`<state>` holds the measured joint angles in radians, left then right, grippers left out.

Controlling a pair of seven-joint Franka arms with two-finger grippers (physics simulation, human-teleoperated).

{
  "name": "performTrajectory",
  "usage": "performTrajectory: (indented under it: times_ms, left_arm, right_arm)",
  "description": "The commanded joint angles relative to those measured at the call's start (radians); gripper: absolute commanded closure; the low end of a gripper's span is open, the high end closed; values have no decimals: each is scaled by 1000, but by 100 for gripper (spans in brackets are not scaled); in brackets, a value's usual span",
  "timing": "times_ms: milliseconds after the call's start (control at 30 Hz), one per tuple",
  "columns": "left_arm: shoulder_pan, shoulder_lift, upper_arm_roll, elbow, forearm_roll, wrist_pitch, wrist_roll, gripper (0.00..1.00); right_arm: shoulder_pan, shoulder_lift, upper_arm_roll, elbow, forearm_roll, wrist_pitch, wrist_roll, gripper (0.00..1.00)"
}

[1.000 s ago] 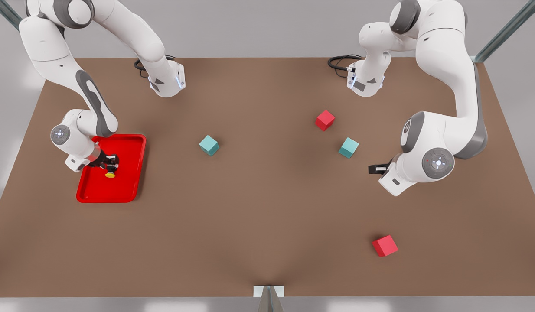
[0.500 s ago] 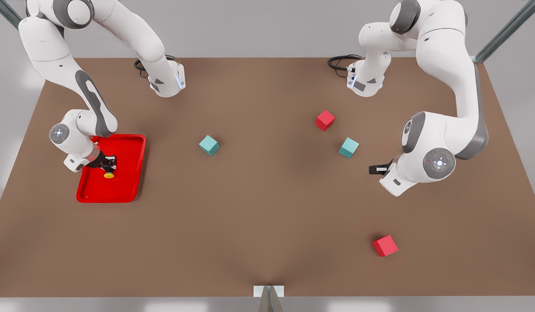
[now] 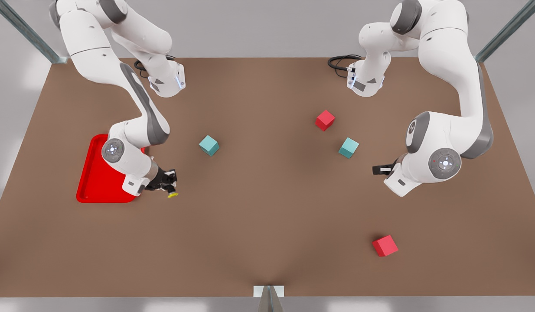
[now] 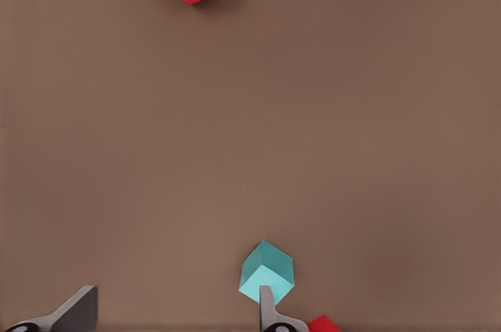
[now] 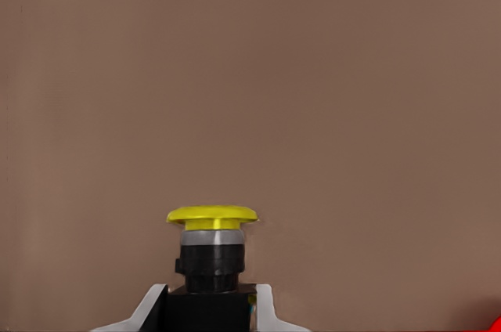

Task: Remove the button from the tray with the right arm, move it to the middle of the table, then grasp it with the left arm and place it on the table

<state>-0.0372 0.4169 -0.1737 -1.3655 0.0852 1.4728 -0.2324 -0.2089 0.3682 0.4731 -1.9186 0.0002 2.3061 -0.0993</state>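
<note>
In the front view, the right arm (image 3: 133, 108) reaches down on the front view's left side, and its right gripper (image 3: 168, 187) hangs just past the tray's near right corner, above bare table (image 3: 267, 216). Its fingers are closed on the dark base of the button (image 3: 172, 195), whose yellow cap pokes out beyond the fingertips, clear of the tray (image 3: 92, 182). The red tray lies partly hidden under the arm's wrist, toward the table's left edge. A teal cube (image 3: 209, 145) sits to the right of the tray, farther back. On the front view's right, the left arm (image 3: 449, 143) waits with its left gripper (image 3: 379, 170) held above the table; that side on, I cannot tell how its fingers stand here. Near it lie a second teal cube (image 3: 348, 147) and, just behind, a red cube (image 3: 325, 120); another red cube (image 3: 385, 245) lies well apart toward the near edge. In the left wrist view, two grey fingertips (image 4: 74, 312) stand wide apart with nothing between them, a teal cube touching one in the picture. In the right wrist view, the button stands upright in the closed fingers (image 5: 149, 308), over plain brown table.
</note>
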Motion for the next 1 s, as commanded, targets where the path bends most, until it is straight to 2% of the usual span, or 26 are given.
performTrajectory:
  times_ms: [0, 67, 167, 233, 400, 500, 567, 600, 633, 667, 767, 833, 900, 933, 967]
  left_arm:
    - [3, 0, 0, 0, 1, 0, 8, 0]
    - [10, 0, 0, 0, 2, 0, 10, 0]
    - [25, 2, 0, -1, 4, 0, 10, 0]
    - [36, 2, 3, -4, 7, 0, 10, 0]
    - [57, -3, 5, -6, 34, -11, 7, 0]
    - [53, -3, 3, -6, 33, -9, 4, 0]
    - [54, -3, -1, -6, 33, -9, -1, 0]
    - [49, -3, -1, 0, 33, -6, -1, 0]
    - [46, -1, -1, 0, 31, -3, -1, 0]
    - [45, -3, -1, 5, 31, -5, -1, 0]
    - [56, 0, 0, 6, 36, 6, -1, 0]
    - [27, 2, -9, 9, 37, 9, -7, 0]
    - [-164, 65, -7, 166, 24, 35, -224, 0]
    - [-260, 79, -7, 175, 24, 79, -438, 0]
    - [-325, 88, -7, 175, 24, 109, -583, 0]
  right_arm:
    - [186, 47, -116, 110, 113, -146, 474, 59]
    - [508, 106, -379, 227, 254, -149, 523, 59]
    - [821, 234, -629, 400, 425, -168, 598, 59]
    - [924, 308, -675, 487, 484, -174, 647, 59]
    - [1030, 518, -706, 722, 682, -169, 691, 57]
    - [1036, 632, -702, 845, 725, -163, 714, 57]
    - [1036, 661, -705, 852, 745, -159, 714, 57]
    - [1036, 681, -706, 879, 745, -157, 714, 54]
    - [1036, 684, -711, 880, 744, -158, 713, 0]
    - [1033, 673, -714, 877, 739, -160, 710, 0]
    - [1002, 518, -722, 753, 724, -165, 699, 0]
    - [941, 321, -709, 506, 661, -165, 600, 0]
    - [731, 98, -642, 253, 477, -247, 399, 0]
    - [603, -6, -646, 165, 302, -319, 248, 0]
    - [502, -61, -663, 148, 158, -416, 90, 0]
